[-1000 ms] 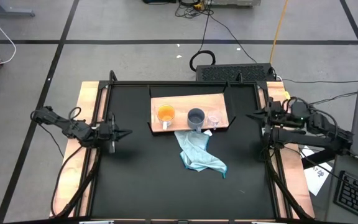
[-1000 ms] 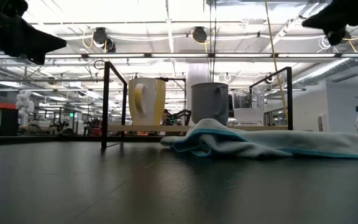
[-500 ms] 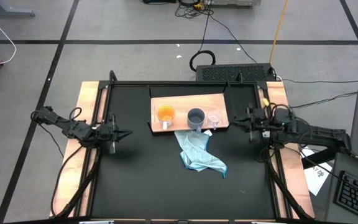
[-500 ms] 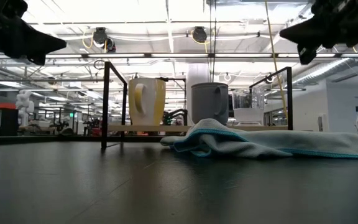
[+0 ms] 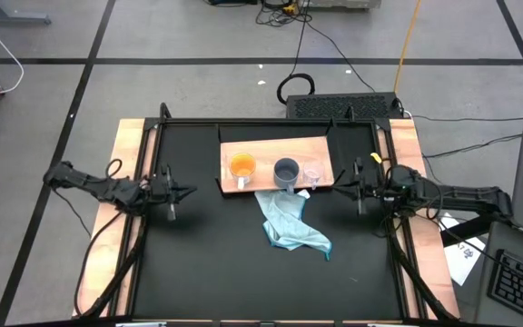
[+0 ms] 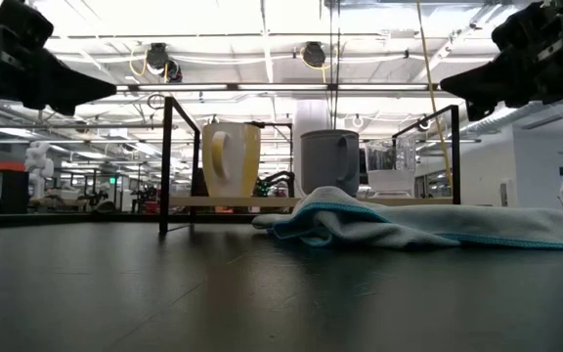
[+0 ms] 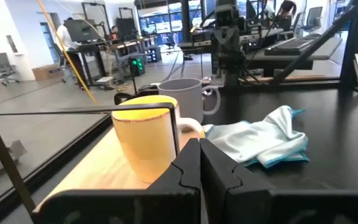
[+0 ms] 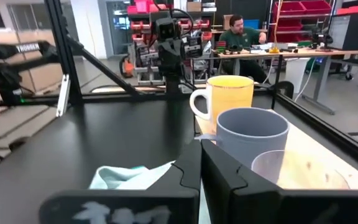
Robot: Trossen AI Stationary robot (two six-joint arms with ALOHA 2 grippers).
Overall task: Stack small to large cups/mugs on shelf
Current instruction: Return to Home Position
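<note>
On the wooden shelf [image 5: 275,150] at the table's far middle stand three vessels in a row: an orange mug [image 5: 241,166] with a white handle, a grey-blue mug [image 5: 285,171] and a clear glass cup [image 5: 312,173]. My left gripper [image 5: 192,193] is shut at the table's left side, pointing level toward the shelf, with nothing in it. My right gripper [image 5: 337,187] is shut at the right side, pointing level toward the shelf, just off its right end. The mugs also show in the left wrist view [image 7: 146,140] and the right wrist view [image 8: 252,138].
A light blue cloth [image 5: 289,222] lies crumpled on the black tabletop just in front of the shelf. Black metal frame posts [image 6: 166,161] stand at the shelf's ends. A person [image 8: 235,32] sits at a desk in the room beyond.
My right gripper has come down and moved in from the table's right edge toward the shelf's right end, tipping to level. My left gripper has shifted a little toward the shelf. Both stay shut. The mugs and cloth have not moved.
</note>
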